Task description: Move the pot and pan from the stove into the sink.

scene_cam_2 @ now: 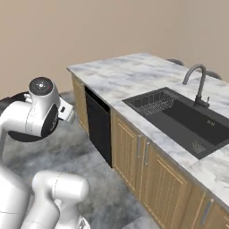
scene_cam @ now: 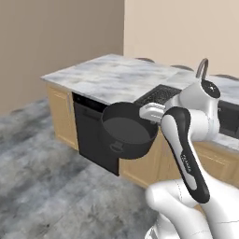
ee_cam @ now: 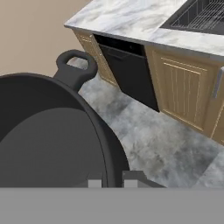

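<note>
The pot point(scene_cam: 127, 131) is hanging in the air out in front of the cabinets, over the grey floor point(scene_cam: 42, 158), level with the black dishwasher point(scene_cam: 93, 130) and clear of the marble tabletop point(scene_cam: 116, 77). The pincer point(ee_cam: 113, 178) is clamping its rim, one fingertip inside the wall and one outside, closed tight on it. A loop handle point(ee_cam: 75, 68) is sticking out on the far side. Beyond, the sink point(scene_cam_2: 188, 118) is sitting sunk in the tabletop, with its wire rack point(scene_cam_2: 152, 102) and arched faucet point(scene_cam_2: 198, 85).

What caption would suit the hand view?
Gripper shut on the rim of the pot, held above the floor, short of the sink.
</note>
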